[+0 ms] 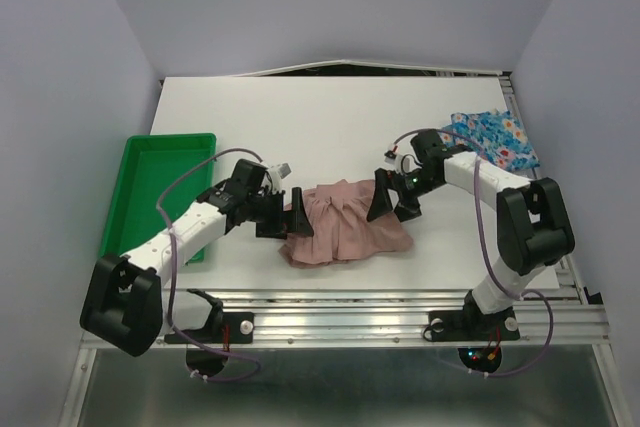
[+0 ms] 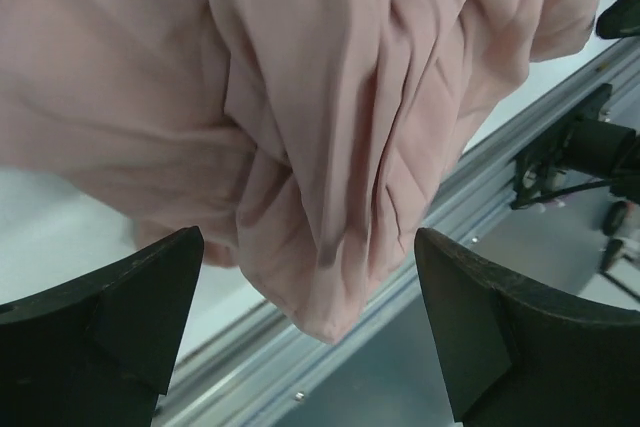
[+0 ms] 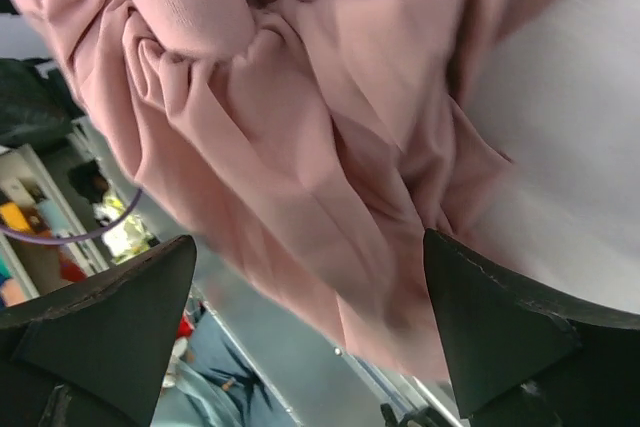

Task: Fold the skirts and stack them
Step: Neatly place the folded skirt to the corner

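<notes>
Two skirts show on the tabletop (image 1: pixel 330 117), and neither lies on the other, so the task looks to be no further than its early half.

The pink skirt (image 1: pixel 345 224) lies at the middle of the near edge, between the two arms. It is gathered into a rumpled, roughly square heap with deep creases (more a bunch than a clean fold, as far as the wrist views show). In the left wrist view, one lobe of it reaches out over the metal rail at the tabletop's edge. The blue flowered skirt (image 1: pixel 495 140) lies well apart, at the far right corner, folded into a small rectangle. No white skirt is visible in any view.

The left jaws, at the end of the left arm (image 1: pixel 190 227), stand wide apart just beside the pink skirt's left side. Their dark fingers (image 2: pixel 110 327) grip nothing. The right jaws, on the right arm (image 1: pixel 490 182), are spread just as wide at the skirt's right side, also gripping nothing.

What is left, by my reading, is to tidy or finish the pink fold and set one skirt on the other.

The count is two skirts in sight, two arms and one green tray (image 1: pixel 160 182) at the left, with no cloth in it.
</notes>
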`<act>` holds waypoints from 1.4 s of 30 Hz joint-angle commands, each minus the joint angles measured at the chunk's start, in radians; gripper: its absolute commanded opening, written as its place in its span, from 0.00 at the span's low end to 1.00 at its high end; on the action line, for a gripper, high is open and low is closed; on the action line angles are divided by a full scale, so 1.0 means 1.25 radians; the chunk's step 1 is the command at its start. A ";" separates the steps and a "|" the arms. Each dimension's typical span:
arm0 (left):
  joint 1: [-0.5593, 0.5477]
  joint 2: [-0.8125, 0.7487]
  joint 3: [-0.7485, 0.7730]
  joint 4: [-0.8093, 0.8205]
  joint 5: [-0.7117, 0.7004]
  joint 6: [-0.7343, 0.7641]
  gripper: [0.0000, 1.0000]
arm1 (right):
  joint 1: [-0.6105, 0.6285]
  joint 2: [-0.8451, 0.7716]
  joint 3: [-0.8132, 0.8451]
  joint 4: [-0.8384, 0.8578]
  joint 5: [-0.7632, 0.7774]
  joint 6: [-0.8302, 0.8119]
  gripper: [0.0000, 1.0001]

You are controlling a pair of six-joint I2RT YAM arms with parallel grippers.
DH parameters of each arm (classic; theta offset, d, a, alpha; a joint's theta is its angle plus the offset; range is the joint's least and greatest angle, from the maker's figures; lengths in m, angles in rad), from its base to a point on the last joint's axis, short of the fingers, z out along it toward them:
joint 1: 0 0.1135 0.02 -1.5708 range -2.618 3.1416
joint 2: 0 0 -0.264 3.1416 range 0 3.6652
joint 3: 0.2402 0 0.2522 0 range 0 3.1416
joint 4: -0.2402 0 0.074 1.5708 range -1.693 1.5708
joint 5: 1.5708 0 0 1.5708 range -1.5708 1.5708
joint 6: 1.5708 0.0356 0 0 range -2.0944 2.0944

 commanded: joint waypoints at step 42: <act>-0.074 0.402 0.158 0.261 -0.170 -0.251 0.07 | -0.031 0.098 -0.041 0.267 0.193 0.168 1.00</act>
